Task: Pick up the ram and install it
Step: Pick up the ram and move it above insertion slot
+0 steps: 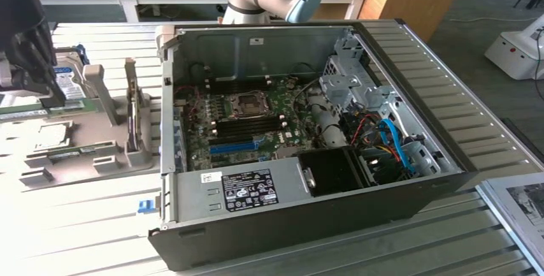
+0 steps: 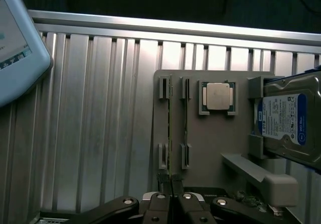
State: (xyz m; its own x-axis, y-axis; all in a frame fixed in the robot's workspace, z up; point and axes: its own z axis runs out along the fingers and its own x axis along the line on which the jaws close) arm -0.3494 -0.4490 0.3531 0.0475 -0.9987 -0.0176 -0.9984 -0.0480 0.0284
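My gripper [image 1: 50, 101] hangs over the grey fixture tray [image 1: 81, 132] at the exterior view's left, well apart from the open computer case [image 1: 297, 129]. Its fingers [image 2: 165, 183] are pressed together. The ram [image 1: 21, 114], a thin green stick, runs level under them and appears held a little above the tray. In the wrist view the ram [image 2: 170, 128] shows edge-on, reaching out from the gripper [image 2: 171, 181] over the tray's holders. A second green stick [image 1: 66, 154] lies in the tray's slot [image 2: 186, 118].
Inside the case lies the green motherboard [image 1: 255, 120] with black memory slots [image 1: 246, 123] and a blue slot strip [image 1: 231, 147]. The tray also carries a processor chip [image 2: 217, 96] and a hard drive [image 2: 288, 123]. A screen's corner [image 2: 15, 43] juts in over the slatted table [image 2: 100, 108].
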